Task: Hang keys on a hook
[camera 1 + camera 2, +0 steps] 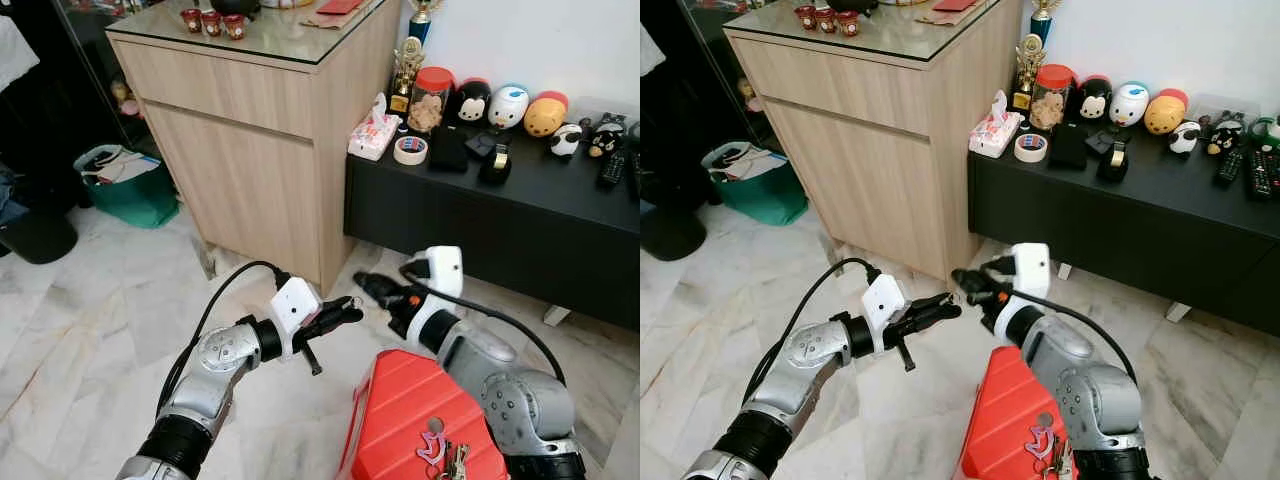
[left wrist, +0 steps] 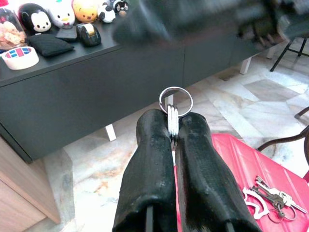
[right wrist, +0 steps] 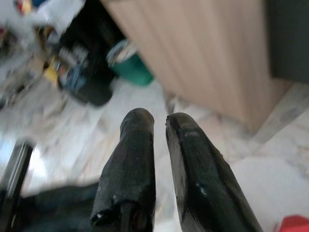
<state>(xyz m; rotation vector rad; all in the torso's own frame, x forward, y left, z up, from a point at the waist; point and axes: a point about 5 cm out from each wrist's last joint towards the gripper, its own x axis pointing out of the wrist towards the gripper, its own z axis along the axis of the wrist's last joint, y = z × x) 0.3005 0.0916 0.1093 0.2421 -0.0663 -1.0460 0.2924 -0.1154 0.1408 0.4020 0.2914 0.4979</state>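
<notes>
My left gripper (image 1: 348, 310) is held out over the marble floor, shut on a few metal key rings. In the left wrist view one silver key ring (image 2: 175, 100) sticks out past the fingertips (image 2: 154, 121), with more rings, seen edge-on, pinched between them. My right gripper (image 1: 368, 288) points toward the left one, their tips nearly meeting; its fingers (image 3: 137, 125) are slightly open with nothing between them. A bunch of keys with a pink tag (image 1: 440, 450) lies on a red suitcase (image 1: 400, 410) below my right arm.
A light wood cabinet (image 1: 250, 150) with a glass top stands ahead on the left. A low black sideboard (image 1: 500, 220) on the right carries figurines, a tape roll (image 1: 410, 150) and a tissue pack (image 1: 372, 132). A green bag (image 1: 125, 185) sits at the left.
</notes>
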